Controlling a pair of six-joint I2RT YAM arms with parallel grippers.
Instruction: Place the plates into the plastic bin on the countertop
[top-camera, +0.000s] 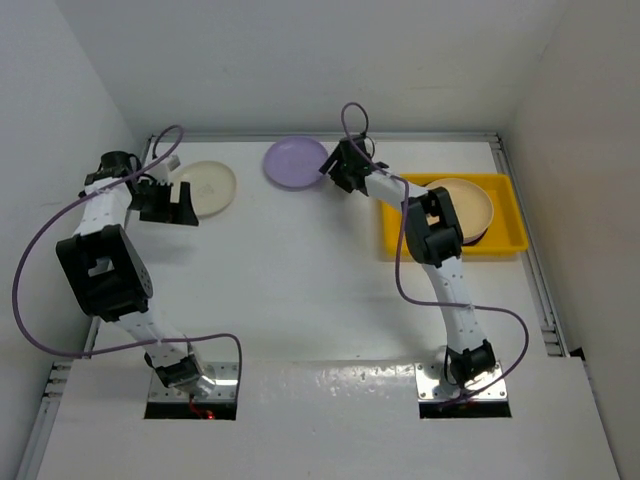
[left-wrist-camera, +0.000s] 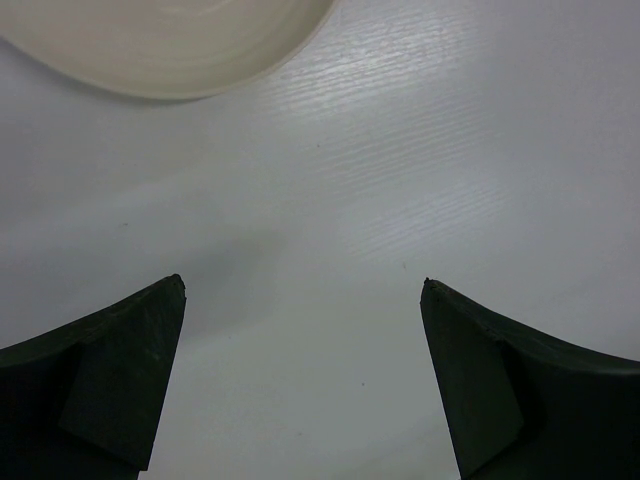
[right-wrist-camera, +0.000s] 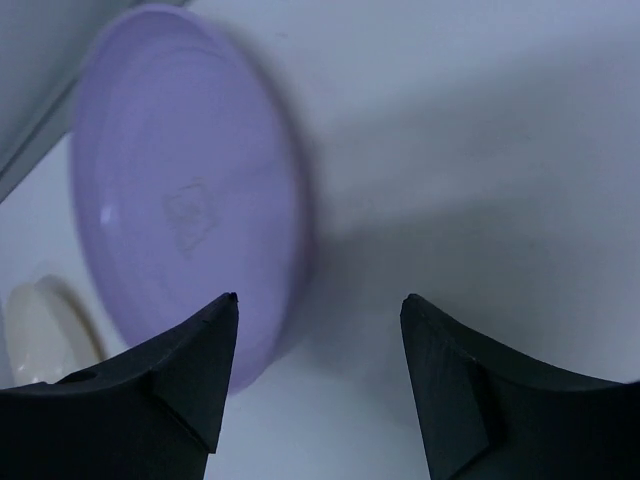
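A lilac plate (top-camera: 295, 161) lies on the white countertop (top-camera: 300, 280) at the back middle. My right gripper (top-camera: 335, 168) is open at its right edge; in the right wrist view the lilac plate (right-wrist-camera: 185, 190) lies under the left finger (right-wrist-camera: 190, 370). A cream plate (top-camera: 208, 187) lies at the back left. My left gripper (top-camera: 180, 205) is open and empty just beside it; the cream plate's rim (left-wrist-camera: 170, 45) shows beyond the fingers. The yellow plastic bin (top-camera: 505, 235) at the right holds a stack of plates with a pale orange one (top-camera: 468, 205) on top.
White walls close in the back and both sides. A metal edge strip (top-camera: 535, 270) runs along the right of the countertop past the bin. The right arm's forearm (top-camera: 430, 225) crosses over the bin's left part.
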